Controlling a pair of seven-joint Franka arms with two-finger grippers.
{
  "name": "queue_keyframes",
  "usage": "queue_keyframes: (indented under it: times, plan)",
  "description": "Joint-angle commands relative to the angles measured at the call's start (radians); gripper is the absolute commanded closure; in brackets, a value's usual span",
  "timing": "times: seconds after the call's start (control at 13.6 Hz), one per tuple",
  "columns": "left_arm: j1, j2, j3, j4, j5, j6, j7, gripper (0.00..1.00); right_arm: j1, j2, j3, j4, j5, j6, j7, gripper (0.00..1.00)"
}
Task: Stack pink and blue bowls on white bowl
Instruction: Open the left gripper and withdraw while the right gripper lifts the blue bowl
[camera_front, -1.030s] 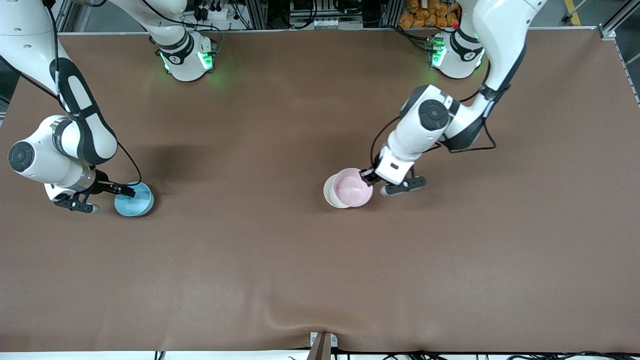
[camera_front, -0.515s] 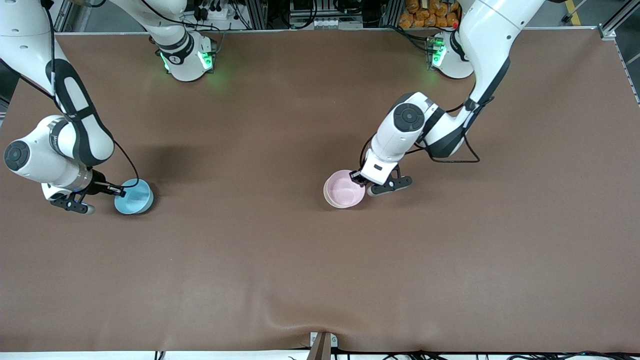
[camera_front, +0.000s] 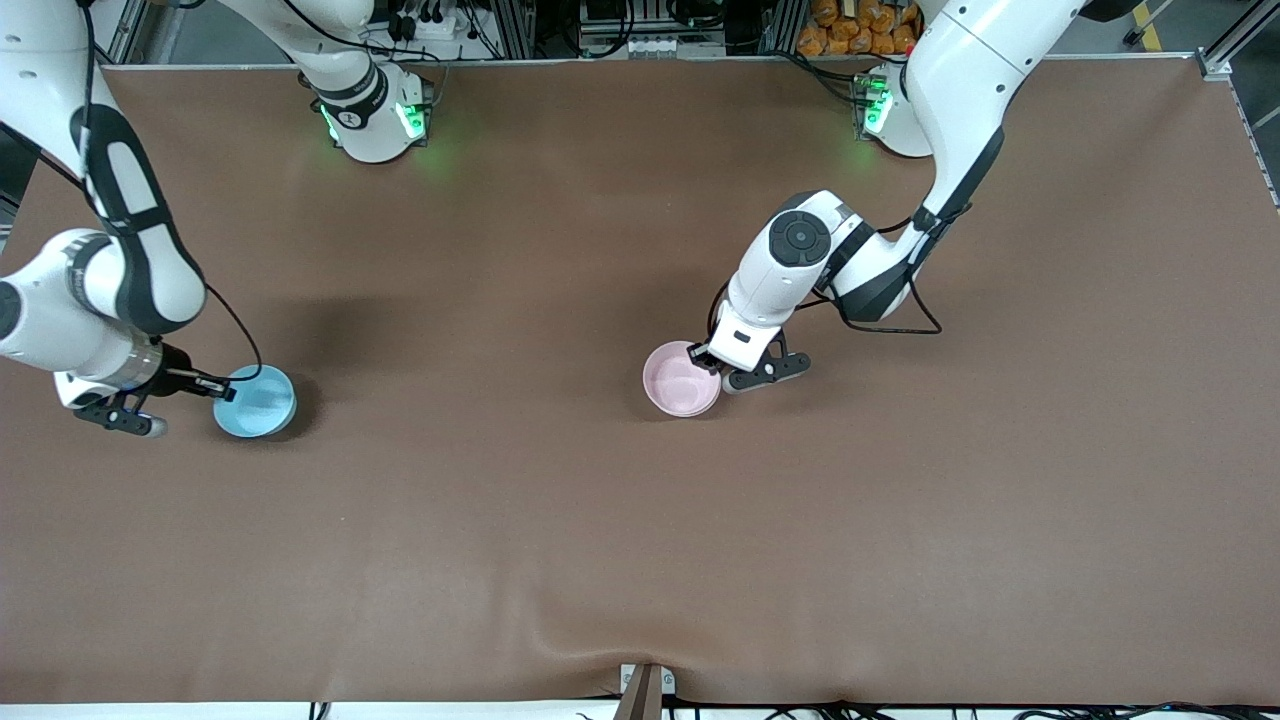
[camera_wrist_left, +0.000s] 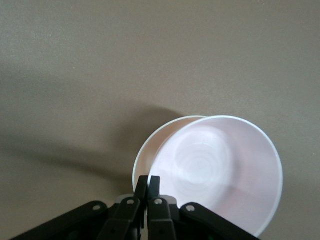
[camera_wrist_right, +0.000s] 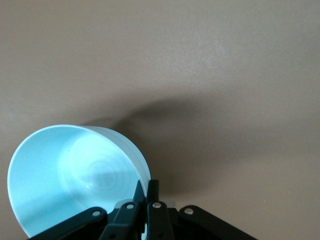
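You had the right gripper at the right arm's end of the table, its two fingers pinched together on the rim of the blue bowl. The right wrist view showed that bowl tilted, its open side turned up toward the camera — whether its base touched the brown table you could not have told. Near the middle of the table, well apart from the blue one, the pink bowl sat in the white bowl, whose pale rim peeked out as a thin crescent on one side of the pink rim in the left wrist view; from the front camera the white one was almost wholly covered. The pink bowl was a little off centre over the white one, and you could not have told if it was fully seated. Your left gripper was clamped on the pink rim at the edge toward the left arm's end of the table — its fingers met on the thin wall.
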Motion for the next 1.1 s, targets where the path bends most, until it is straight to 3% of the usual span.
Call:
queue_keyframes:
  times: [0.0, 0.15, 0.37, 0.44, 0.66, 1.03]
  plan:
    - [-0.004, 0.010, 0.010, 0.041, 0.028, -0.011, -0.031, 0.00, -0.011, -0.048, 0.016, 0.067, 0.029, -0.143, -0.026, 1.00]
    - [-0.005, -0.020, 0.008, 0.087, 0.026, -0.108, -0.033, 0.00, 0.004, -0.076, 0.016, 0.107, 0.098, -0.242, -0.026, 1.00]
    - [0.013, -0.097, 0.002, 0.300, 0.028, -0.511, 0.027, 0.00, 0.072, -0.136, 0.015, 0.127, 0.123, -0.302, -0.012, 1.00]
    - [0.021, -0.118, 0.004, 0.337, 0.022, -0.581, 0.076, 0.00, 0.093, -0.148, 0.016, 0.125, 0.127, -0.311, -0.011, 1.00]
    - [0.148, -0.210, -0.012, 0.345, -0.059, -0.648, 0.232, 0.00, 0.190, -0.173, 0.016, 0.125, 0.129, -0.314, 0.018, 1.00]
    - [0.350, -0.341, -0.012, 0.346, -0.122, -0.780, 0.522, 0.00, 0.443, -0.171, 0.015, 0.142, 0.129, -0.273, 0.266, 1.00]
